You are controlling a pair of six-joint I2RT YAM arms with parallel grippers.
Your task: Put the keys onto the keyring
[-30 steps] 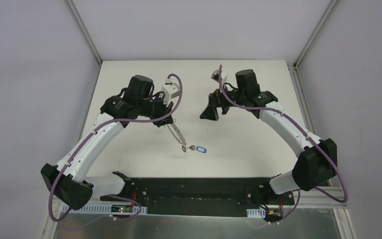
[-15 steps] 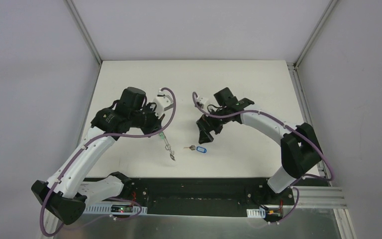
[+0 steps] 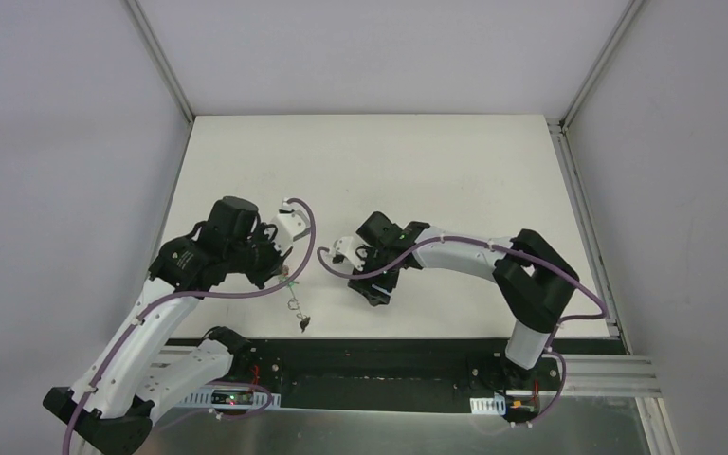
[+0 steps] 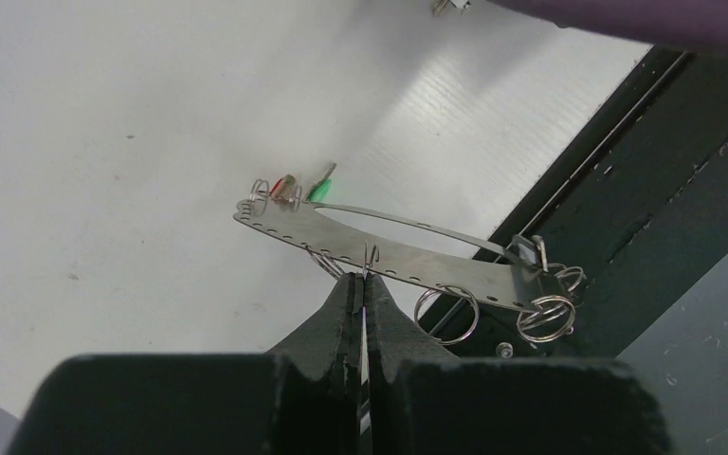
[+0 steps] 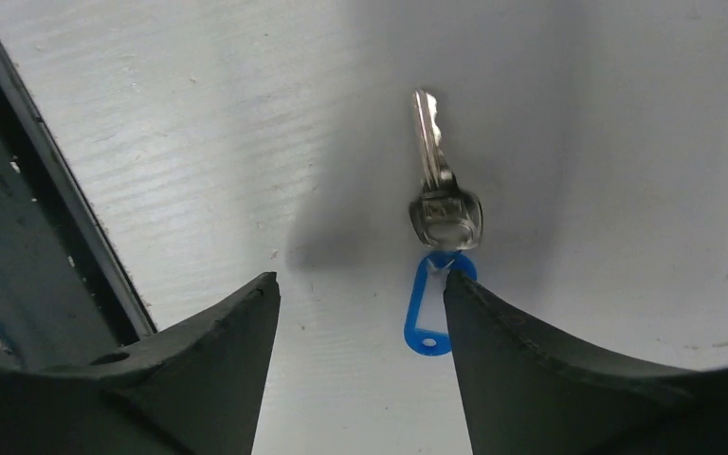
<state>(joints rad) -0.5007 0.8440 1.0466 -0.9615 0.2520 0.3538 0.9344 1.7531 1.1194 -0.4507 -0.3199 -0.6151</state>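
1. The left hand (image 4: 361,281) is pressed together on the lower edge of the keyring (image 4: 408,261) and holds it clear of the counter (image 3: 455,171).
2. The keyring is a long, flat metal loop with a row of small holes. In the top view its long axis slants from the hand down towards the near edge, its low end by the black rail (image 3: 389,355).
3. A red tag (image 4: 280,187) and a green tag (image 4: 320,189) sit at the ring's far tip. Bare split rings (image 4: 447,313) hang along its edge.
4. The right hand (image 5: 360,284) is spread wide, low over the counter at its near middle.
5. A silver key (image 5: 441,204) lies flat just beyond the fingertips. Its blade points away from the hand, and its long axis is in line with the gap.
6. Its blue tag (image 5: 428,318) lies at the bow end, against the inner side of one finger (image 5: 502,332).
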